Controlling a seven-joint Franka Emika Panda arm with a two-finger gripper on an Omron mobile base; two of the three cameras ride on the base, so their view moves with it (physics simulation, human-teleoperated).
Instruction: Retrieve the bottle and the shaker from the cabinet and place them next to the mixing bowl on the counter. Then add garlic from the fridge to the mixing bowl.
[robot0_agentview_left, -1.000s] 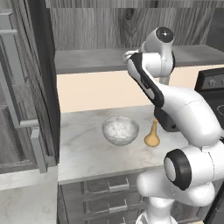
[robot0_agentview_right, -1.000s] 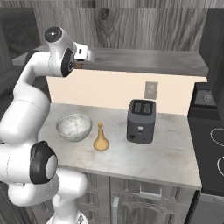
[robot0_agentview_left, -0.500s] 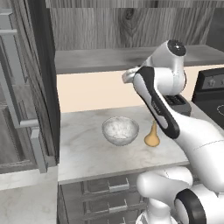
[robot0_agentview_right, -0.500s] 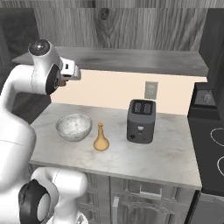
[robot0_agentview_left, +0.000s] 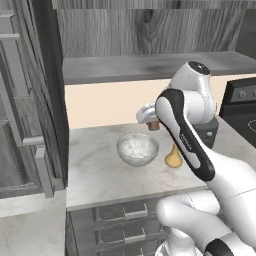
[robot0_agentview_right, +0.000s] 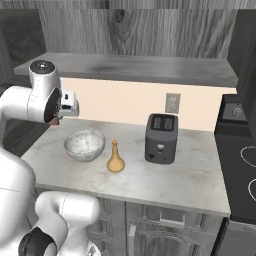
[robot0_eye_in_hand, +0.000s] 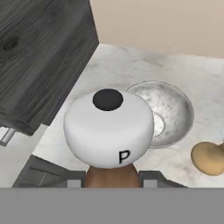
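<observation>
My gripper (robot0_eye_in_hand: 111, 181) is shut on the shaker (robot0_eye_in_hand: 109, 127), a brown cylinder with a white rounded top marked P. It hangs high above the counter (robot0_agentview_left: 100, 175), on the near side of the mixing bowl (robot0_agentview_left: 137, 149). From the right side the gripper (robot0_agentview_right: 64, 111) sits left of the bowl (robot0_agentview_right: 84, 145), and the shaker's brown body (robot0_agentview_right: 54, 121) peeks out below the hand. The tan gourd-shaped bottle (robot0_agentview_right: 115, 157) stands upright on the counter right beside the bowl; my arm partly hides the bottle (robot0_agentview_left: 173, 157). Overhead is the cabinet shelf (robot0_agentview_right: 135, 67).
A dark toaster (robot0_agentview_right: 161, 138) stands right of the bottle. The stove (robot0_agentview_right: 240, 165) borders the counter on the right. A closed dark woodgrain cabinet stands at the left. Grey drawers (robot0_agentview_left: 125, 215) sit under the counter.
The arm has come down from the cabinet shelf level toward the counter, carrying the shaker to a spot high up on the mixing bowl's near side.
</observation>
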